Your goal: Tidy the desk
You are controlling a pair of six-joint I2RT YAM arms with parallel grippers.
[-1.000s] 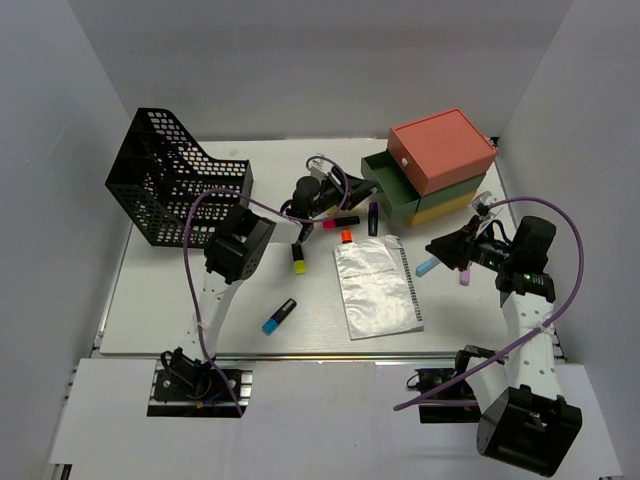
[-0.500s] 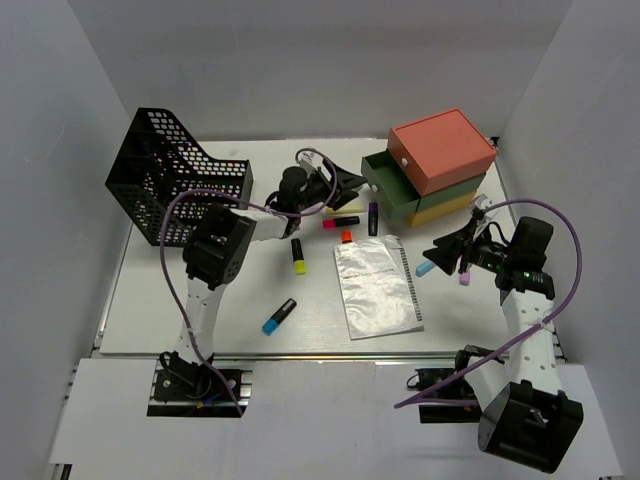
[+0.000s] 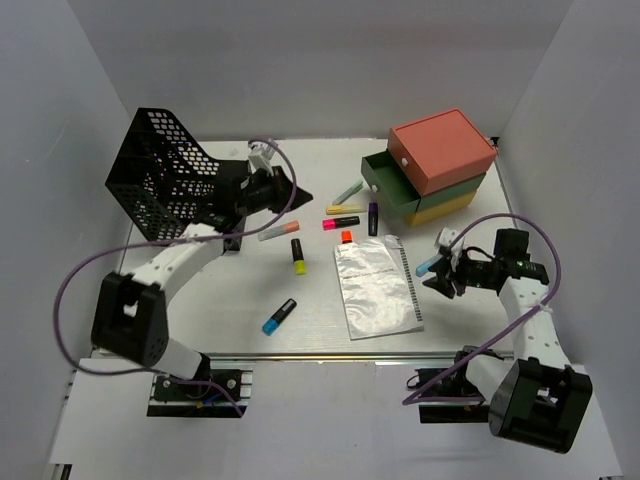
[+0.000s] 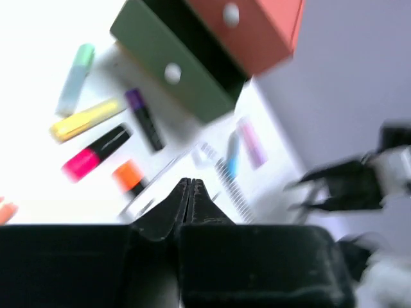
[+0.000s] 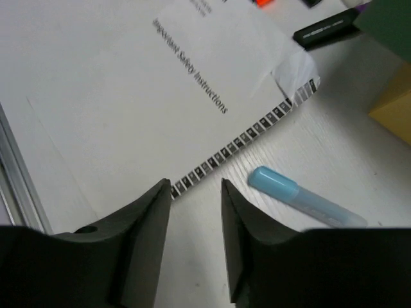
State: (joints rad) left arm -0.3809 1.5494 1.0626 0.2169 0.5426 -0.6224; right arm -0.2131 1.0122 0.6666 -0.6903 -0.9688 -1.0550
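Several markers point(image 3: 280, 316) strewn across white, metal-railed desk point(image 3: 180, 300) — left hand point(image 4: 191, 186) seemingly pinched together, right hand point(image 5: 196, 185) apart

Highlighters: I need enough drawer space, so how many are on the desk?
10: mint, yellow, pink, purple and orange before the green drawer; coral left of them; yellow-black and blue-black nearer; pale blue and lilac by the right claw. Others may be hidden.

Counter point(image 3: 220, 315): large flat white rectangle, lying level, far wider than anything on it. Long edges run left to right in overhead view. Metal rail point(image 3: 330, 357) along near edge. Surface matte, faintly grained in right wrist view. Cluttered: markers point(image 3: 279, 316) spread over middle and toward right edge.
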